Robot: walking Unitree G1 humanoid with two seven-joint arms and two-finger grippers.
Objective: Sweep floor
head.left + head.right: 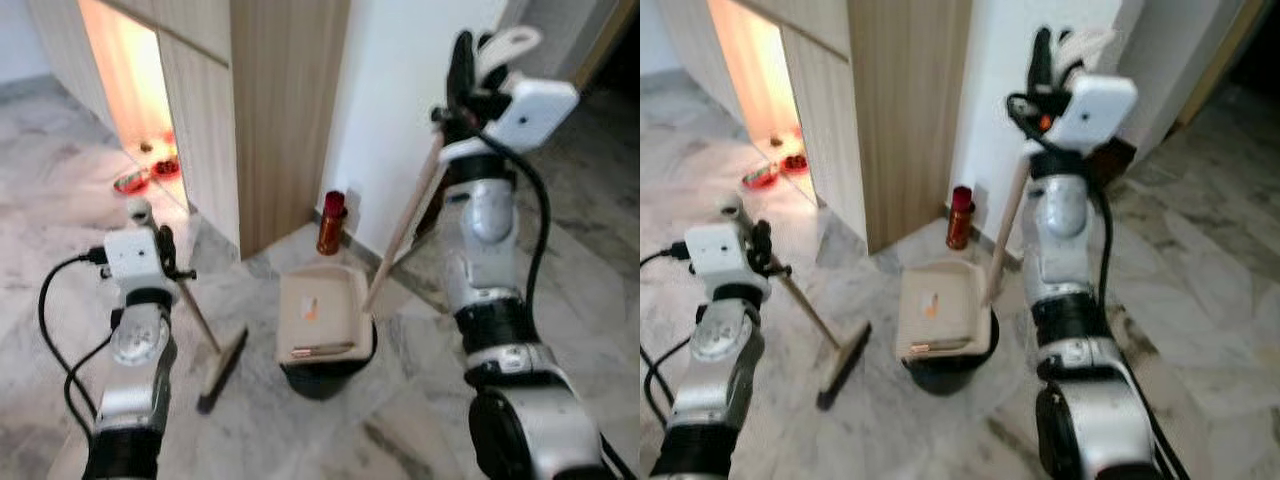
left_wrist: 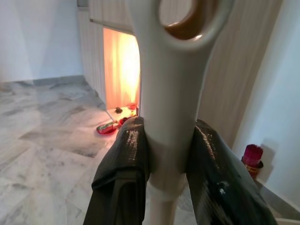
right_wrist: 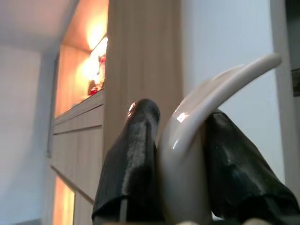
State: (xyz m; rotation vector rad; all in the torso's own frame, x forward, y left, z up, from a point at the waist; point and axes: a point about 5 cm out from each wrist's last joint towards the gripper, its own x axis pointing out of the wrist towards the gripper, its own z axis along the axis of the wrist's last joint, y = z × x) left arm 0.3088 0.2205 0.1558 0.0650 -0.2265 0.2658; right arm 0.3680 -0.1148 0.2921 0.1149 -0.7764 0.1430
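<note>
Beige dustpan (image 1: 318,308), grey-veined marble floor (image 1: 420,400)

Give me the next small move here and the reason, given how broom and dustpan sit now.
Probably tip the dustpan further over the black bin. The right pincer grips the dustpan's handle, the pan sits over the bin, and debris lies at its lower edge. The left pincer holds the broom, its head resting on the floor beside the bin.

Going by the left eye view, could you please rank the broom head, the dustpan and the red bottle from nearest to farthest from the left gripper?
1. Broom head, on the floor just right of the left gripper.
2. Dustpan, over the black bin, further right.
3. Red bottle, by the wall beyond.
</note>
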